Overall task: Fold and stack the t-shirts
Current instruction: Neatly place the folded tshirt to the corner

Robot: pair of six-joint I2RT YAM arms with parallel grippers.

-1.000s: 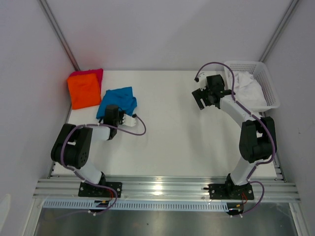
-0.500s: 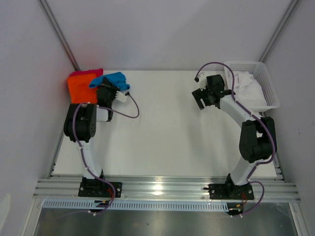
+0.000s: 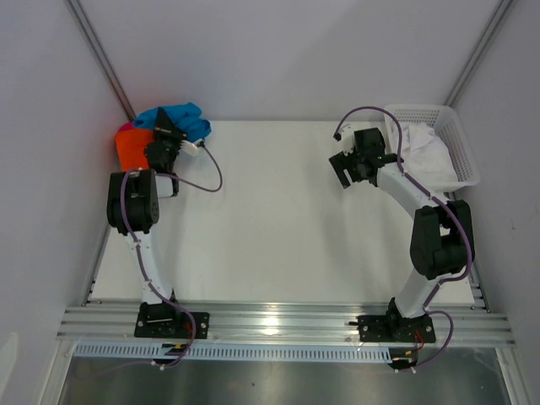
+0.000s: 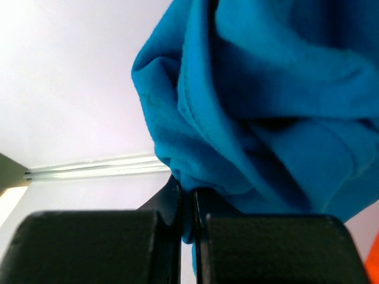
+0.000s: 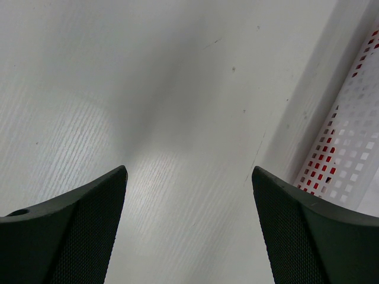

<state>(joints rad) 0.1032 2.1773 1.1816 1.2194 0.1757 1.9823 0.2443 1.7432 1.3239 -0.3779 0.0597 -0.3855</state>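
Now | left gripper [image 4: 188, 195] clamps blue t-shirt [image 4: 266, 89] | arm [image 3: 133, 207] stretched far-left

Open table [image 3: 278, 219] middle, basket [image 3: 462, 148] far right

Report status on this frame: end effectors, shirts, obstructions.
Left end effector shut on blue t-shirt, at far-left corner by orange t-shirt. Right end effector open, empty, near white basket. No obstruction seen.

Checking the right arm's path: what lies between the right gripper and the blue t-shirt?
Only bare white table, as the top view shows, lies between the right gripper and the blue t-shirt.
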